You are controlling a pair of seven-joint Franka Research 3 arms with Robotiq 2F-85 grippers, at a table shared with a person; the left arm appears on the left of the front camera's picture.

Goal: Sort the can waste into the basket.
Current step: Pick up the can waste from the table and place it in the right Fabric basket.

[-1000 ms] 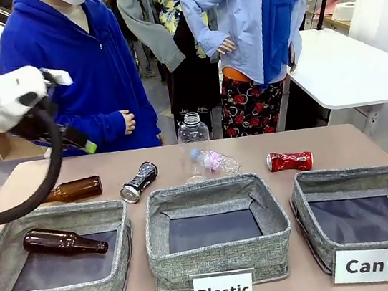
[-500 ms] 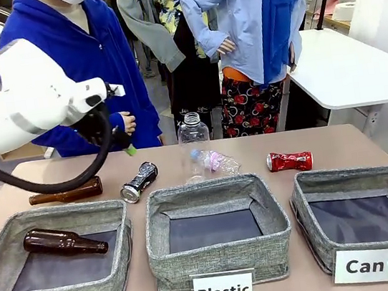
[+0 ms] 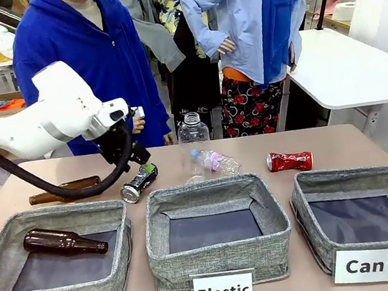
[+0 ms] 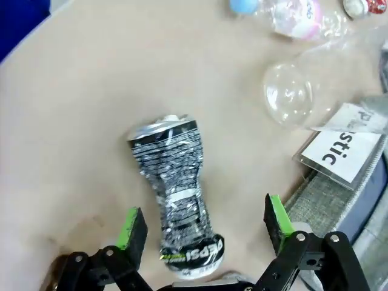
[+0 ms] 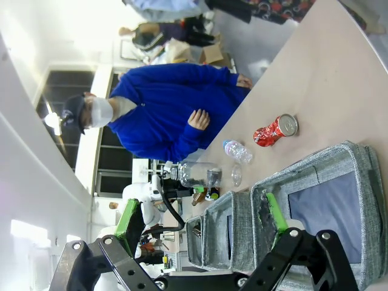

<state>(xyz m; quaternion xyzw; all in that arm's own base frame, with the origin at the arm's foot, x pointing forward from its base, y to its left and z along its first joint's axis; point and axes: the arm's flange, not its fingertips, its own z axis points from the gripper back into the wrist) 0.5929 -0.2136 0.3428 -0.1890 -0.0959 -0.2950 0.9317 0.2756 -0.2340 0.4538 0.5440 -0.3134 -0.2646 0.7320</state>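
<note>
Now we are reaching our left arm [image 3: 45, 116] in from the left, bent low over the far half of the tabletop [image 3: 352, 139]. The left claw [image 3: 143, 166] is pointing down at the black can [image 3: 136, 185]. That can is lying on its side just behind the gap between the Bottle basket [image 3: 52, 215] and the Plastic basket [image 3: 211, 186]. From the left wrist we are seeing the left claw [image 4: 205, 218] spread wide. Its green pads [image 4: 132, 219] are flanking the printed end of the dented black can [image 4: 179, 182], with bare tabletop showing between each pad and the can. Our right claw [image 5: 201, 212] is likewise gaping and carrying nothing, well apart from both cans.

Against a second ago, the left arm is no longer sitting at the picture's left edge. It is now swung inward and lowered from in front of the person's blue top [image 3: 88, 59] to just over the can. Cans, bottles and baskets are lying where they were.

The red can [image 3: 289, 161] is lying crushed on the tabletop just behind the Can basket [image 3: 360, 173]. A brown bottle [image 3: 66, 190] is lying just left of the black can, partly behind the arm, and a second brown bottle [image 3: 63, 241] is lying inside the Bottle basket. An upright clear bottle [image 3: 192, 135] and a crumpled bottle [image 3: 214, 161] are sitting just right of the claw.
</note>
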